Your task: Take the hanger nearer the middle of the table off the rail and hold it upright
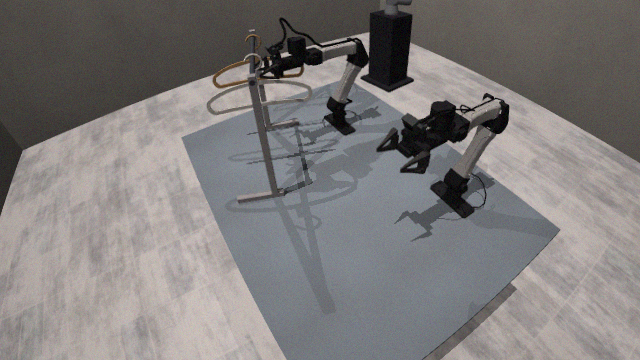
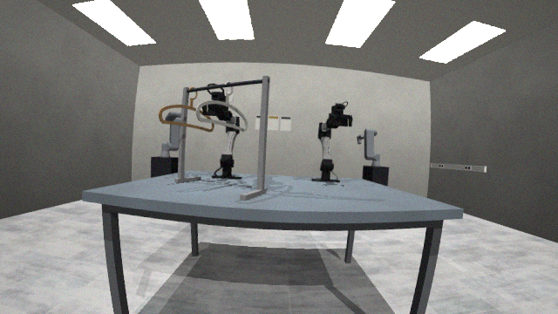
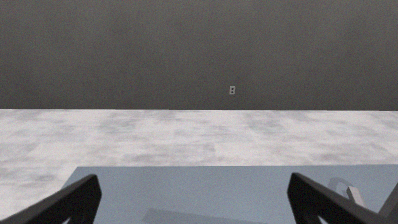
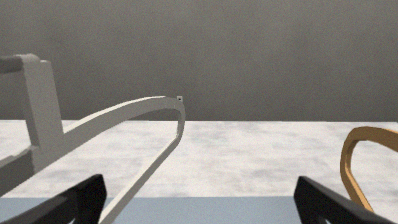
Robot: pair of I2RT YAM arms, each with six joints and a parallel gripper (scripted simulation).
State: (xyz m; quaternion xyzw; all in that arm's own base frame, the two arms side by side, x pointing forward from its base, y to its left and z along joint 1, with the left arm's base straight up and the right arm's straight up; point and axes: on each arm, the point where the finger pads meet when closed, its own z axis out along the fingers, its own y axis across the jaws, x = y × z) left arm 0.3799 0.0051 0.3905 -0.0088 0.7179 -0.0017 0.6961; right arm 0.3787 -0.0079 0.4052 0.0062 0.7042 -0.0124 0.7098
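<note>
The white hanger (image 1: 209, 104) (image 2: 241, 115) (image 4: 125, 112) hangs upright by its hook from the rail (image 2: 244, 83) (image 4: 10, 64), nearer the table's middle. The orange hanger (image 1: 215, 79) (image 2: 161, 114) (image 4: 345, 155) hangs on the same rail, farther out. The rack (image 1: 265, 145) (image 2: 262, 139) stands upright. My right gripper (image 1: 261, 69) (image 2: 216, 114) (image 4: 200, 184) is open close to the white hanger, with nothing seen gripped; its exact gap to the hanger is unclear. My left gripper (image 1: 391, 160) (image 2: 345, 123) (image 3: 194, 183) is open and empty in the air, well away from the rack.
The rack's feet stand on the blue-grey table (image 1: 380, 260) (image 2: 305, 205). One rack foot (image 3: 356, 196) shows at the lower right of the left wrist view. In the right wrist view, the orange hanger's end lies just beyond the right finger. Pedestal robots stand off the table.
</note>
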